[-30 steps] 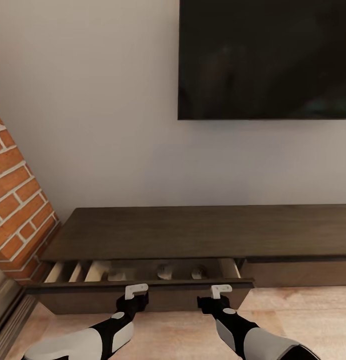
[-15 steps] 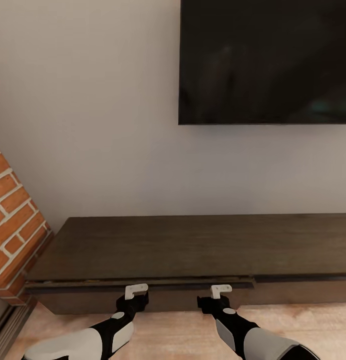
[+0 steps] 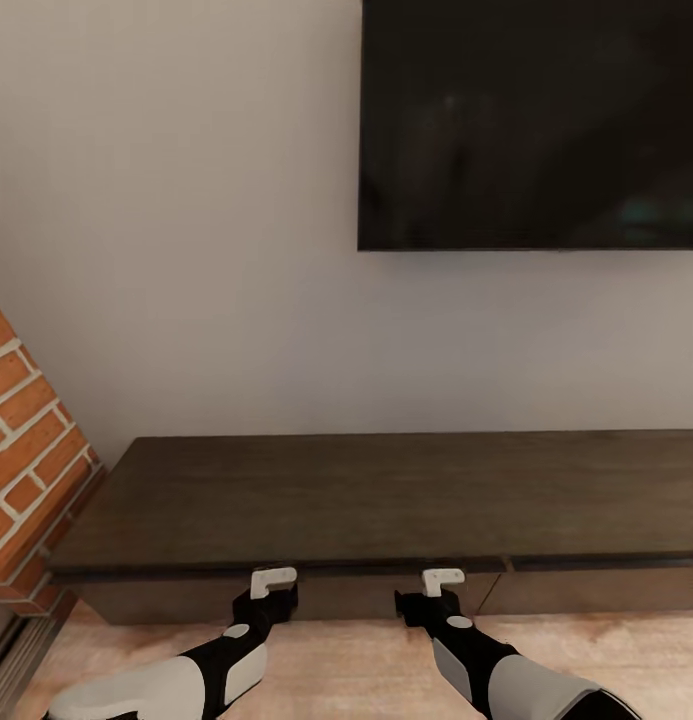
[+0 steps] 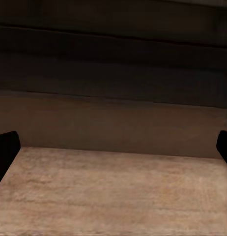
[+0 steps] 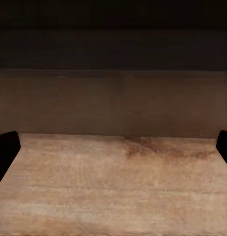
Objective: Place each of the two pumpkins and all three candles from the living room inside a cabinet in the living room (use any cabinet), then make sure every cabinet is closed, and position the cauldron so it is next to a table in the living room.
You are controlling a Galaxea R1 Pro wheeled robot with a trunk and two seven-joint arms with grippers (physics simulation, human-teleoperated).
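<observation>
Cabinet [image 3: 386,495]: long, low, dark brown wood grain, flat handle-less fronts flush and closed, against the pale wall.
Left gripper [image 3: 273,577]: at the cabinet's front, fingers [image 4: 5,152] spread wide, holding nothing.
Right gripper [image 3: 443,577]: likewise at the front, fingers [image 5: 6,150] wide apart, empty.
Floor [image 3: 366,660]: light wood planks.
Fireplace [image 3: 26,440]: red brick, left of the cabinet.
TV [image 3: 534,125]: glossy black rectangle on the wall.
</observation>
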